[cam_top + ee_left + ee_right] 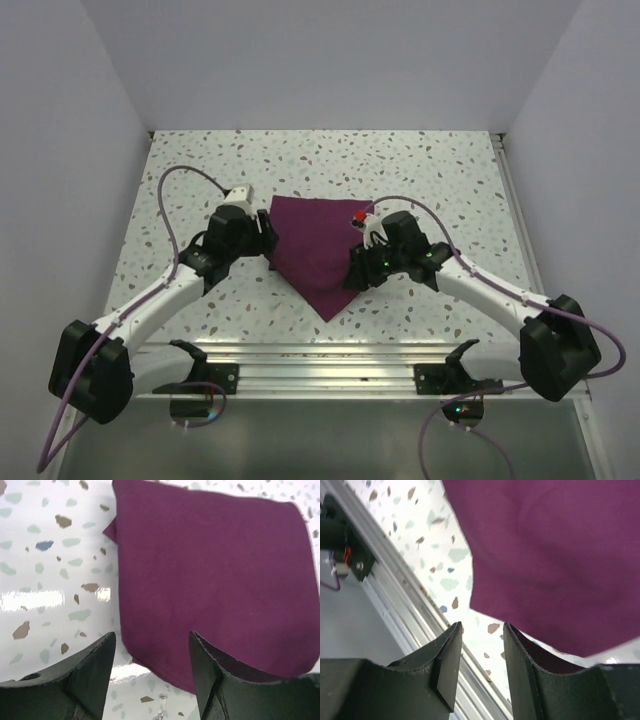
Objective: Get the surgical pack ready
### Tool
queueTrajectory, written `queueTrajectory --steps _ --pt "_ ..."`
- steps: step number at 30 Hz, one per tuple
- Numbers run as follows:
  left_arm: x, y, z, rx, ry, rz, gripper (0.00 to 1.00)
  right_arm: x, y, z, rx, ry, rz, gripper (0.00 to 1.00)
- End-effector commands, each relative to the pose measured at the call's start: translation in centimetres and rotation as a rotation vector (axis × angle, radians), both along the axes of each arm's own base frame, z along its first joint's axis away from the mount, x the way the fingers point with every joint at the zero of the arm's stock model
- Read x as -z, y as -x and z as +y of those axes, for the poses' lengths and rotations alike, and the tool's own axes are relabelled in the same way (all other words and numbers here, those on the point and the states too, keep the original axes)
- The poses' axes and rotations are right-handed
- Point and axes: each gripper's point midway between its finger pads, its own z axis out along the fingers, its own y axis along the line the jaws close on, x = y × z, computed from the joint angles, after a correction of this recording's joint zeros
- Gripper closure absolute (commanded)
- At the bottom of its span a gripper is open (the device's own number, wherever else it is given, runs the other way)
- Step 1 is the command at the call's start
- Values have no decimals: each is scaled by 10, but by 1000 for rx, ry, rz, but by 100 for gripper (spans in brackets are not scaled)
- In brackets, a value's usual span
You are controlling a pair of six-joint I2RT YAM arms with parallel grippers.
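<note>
**Cloth flat between two parted grippers**

The cloth (318, 250), folded with a point toward the arms, lies flat on the table (200, 170). The left gripper (152, 639) sits at the cloth's left edge with its jaws wide and gripping nothing. One finger overlaps the cloth's near corner. The right gripper (482, 627) sits at the right edge, jaws narrowly parted and gripping nothing, with the cloth just ahead and the rail (390, 600) alongside.
</note>
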Motion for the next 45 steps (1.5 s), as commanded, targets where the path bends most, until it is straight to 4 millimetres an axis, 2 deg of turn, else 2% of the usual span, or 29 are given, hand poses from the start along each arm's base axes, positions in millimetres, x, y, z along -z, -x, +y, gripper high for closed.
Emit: queueTrajectory --steps 1,4,10,13,15,19,21,22,23,24,26,27,29,30,31,33,34,35,37,41,44,45 --pt "-50 -22 -17 90 32 -149 37 -20 -33 -9 149 -5 -88 58" --pt "-42 -27 -11 65 1 -138 36 -7 -41 -16 199 -5 -47 61" --pt "-15 -30 -32 137 64 -103 37 29 -65 -36 317 -5 19 72" --pt "11 -24 -28 126 44 -47 38 48 -75 -44 362 25 60 77" --pt "21 -22 -25 102 44 -19 39 58 -84 -49 408 34 76 80" --pt "39 -10 -24 91 72 18 41 64 -103 -54 475 37 79 82" --pt "41 -5 -28 99 102 20 43 67 -114 -56 502 39 91 82" --pt "46 1 -27 102 107 27 43 60 -126 -54 515 20 65 82" --pt "48 3 -28 105 109 29 43 64 -126 -55 518 27 77 82" --pt "48 6 -29 106 107 28 44 60 -137 -56 540 33 53 82" --pt "52 16 -33 121 95 29 44 64 -147 -60 566 55 55 81" --pt "53 19 -35 122 86 31 44 58 -159 -60 577 47 36 81" --pt "56 31 -43 144 65 41 44 64 -168 -68 613 70 52 81" --pt "58 40 -52 176 57 48 44 59 -175 -69 627 61 42 81" --pt "61 45 -53 174 39 54 44 58 -180 -72 643 68 34 81" --pt "61 56 -60 190 38 65 44 48 -184 -76 650 70 1 80" --pt "63 59 -58 180 24 74 44 44 -184 -78 654 74 -11 80" --pt "56 61 -58 172 35 64 44 36 -183 -80 663 74 -32 80" --pt "57 67 -46 140 -1 80 43 32 -178 -82 654 72 -38 79" --pt "26 62 -29 86 -48 22 42 19 -158 -82 634 39 -47 77" --pt "4 55 -29 92 -85 5 42 6 -140 -75 608 -7 -56 76" --pt "-9 51 -33 105 -84 -9 42 3 -134 -73 607 -26 -52 75"
